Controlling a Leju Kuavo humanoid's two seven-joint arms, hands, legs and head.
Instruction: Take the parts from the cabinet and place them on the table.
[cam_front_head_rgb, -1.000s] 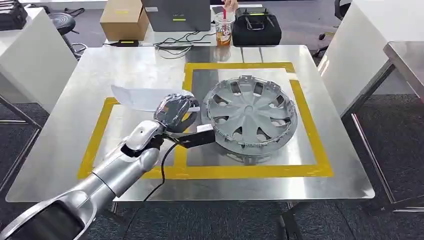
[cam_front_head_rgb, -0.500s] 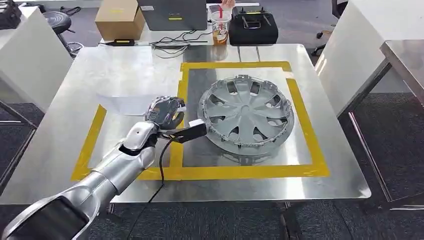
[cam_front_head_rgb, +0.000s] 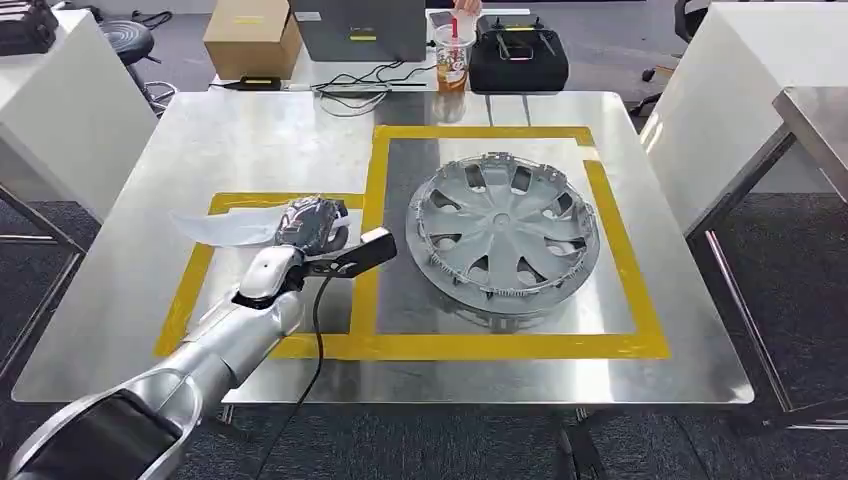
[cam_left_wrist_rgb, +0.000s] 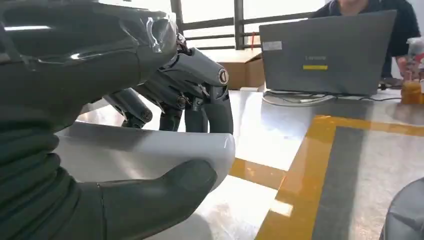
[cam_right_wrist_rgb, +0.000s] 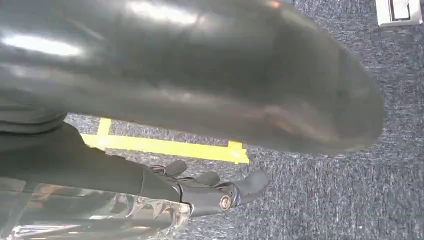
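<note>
1. Head view: the left hand (cam_front_head_rgb: 308, 226) hangs low over the steel desk (cam_front_head_rgb: 250, 140), inside the smaller yellow-taped square, and holds a thin white curved part (cam_front_head_rgb: 232, 226) whose pale end sticks out toward the desk's left side. A clear wrap covers the hand, so the fingers are hard to make out here. Just beside it, in the larger taped square, a silver hubcap (cam_front_head_rgb: 503, 227) with 8 spokes lies flat on the desk. Beyond the far edge stand a cardboard box (cam_front_head_rgb: 250, 38), a laptop (cam_front_head_rgb: 362, 28), a drink cup (cam_front_head_rgb: 452, 60) and a black case (cam_front_head_rgb: 518, 58).

2. Left wrist view: the left hand (cam_left_wrist_rgb: 165, 145) grips the white part (cam_left_wrist_rgb: 145, 155) between the thick grey thumb on one side and the dark fingers (cam_left_wrist_rgb: 200, 95) curled over the other. The part is smooth, glossy and rounded at its edge; much of it is hidden by the hand.

3. Right wrist view: the right hand (cam_right_wrist_rgb: 210, 187) hangs over grey carpet (cam_right_wrist_rgb: 325, 190) with a yellow floor line (cam_right_wrist_rgb: 170, 146). Its fingers are slightly apart and hold nothing. A blurred dark shape close to the lens hides much of the scene.
</note>
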